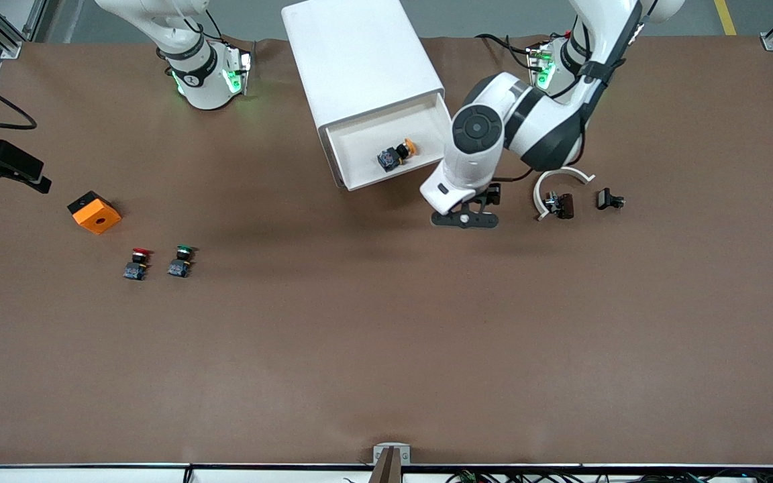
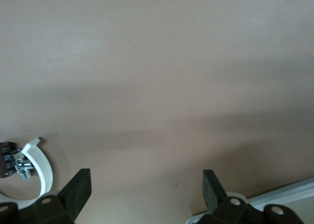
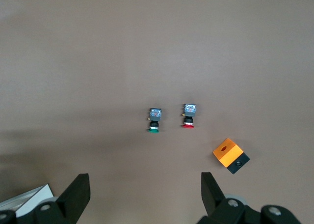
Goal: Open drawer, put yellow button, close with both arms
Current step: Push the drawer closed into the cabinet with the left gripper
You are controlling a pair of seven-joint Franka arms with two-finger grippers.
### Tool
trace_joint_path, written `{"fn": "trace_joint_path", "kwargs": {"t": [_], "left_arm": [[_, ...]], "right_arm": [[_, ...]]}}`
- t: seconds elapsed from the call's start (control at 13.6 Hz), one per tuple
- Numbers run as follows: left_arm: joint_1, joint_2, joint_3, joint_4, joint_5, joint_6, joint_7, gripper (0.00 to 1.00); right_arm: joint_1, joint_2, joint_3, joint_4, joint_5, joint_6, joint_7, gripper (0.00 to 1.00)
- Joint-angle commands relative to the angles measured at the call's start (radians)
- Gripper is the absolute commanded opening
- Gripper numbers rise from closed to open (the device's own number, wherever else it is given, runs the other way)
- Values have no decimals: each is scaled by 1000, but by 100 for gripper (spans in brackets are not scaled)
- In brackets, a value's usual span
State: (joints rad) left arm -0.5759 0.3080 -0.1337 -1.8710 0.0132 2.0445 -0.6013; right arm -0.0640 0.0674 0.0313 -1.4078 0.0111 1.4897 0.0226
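Now, going from the right arm's end of the bench (image 1: 359, 349): the right end effector (image 3: 142, 194) hangs wide open and empty over bare bench, above an orange cube (image 1: 94, 212) and red (image 1: 137, 263) and green buttons (image 1: 181, 261). Mid-bench, the drawer (image 1: 386, 144) stands pulled out — the yellow button (image 1: 398, 154) lies inside it. Just beside the drawer's corner, the left end effector (image 1: 465, 219) hovers low over the bench — fingers spread, gripping nothing.
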Motion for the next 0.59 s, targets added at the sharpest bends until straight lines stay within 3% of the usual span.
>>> {"fn": "trace_joint_path", "kwargs": {"t": [0.0, 0.51], "left_arm": [[8, -52, -46, -39, 13, 19, -69, 100], [1, -47, -121, -37, -146, 23, -166, 100]], "right_arm": [[-33, -15, 21, -19, -22, 12, -23, 100], [-28, -14, 21, -36, -22, 34, -21, 100]]}}
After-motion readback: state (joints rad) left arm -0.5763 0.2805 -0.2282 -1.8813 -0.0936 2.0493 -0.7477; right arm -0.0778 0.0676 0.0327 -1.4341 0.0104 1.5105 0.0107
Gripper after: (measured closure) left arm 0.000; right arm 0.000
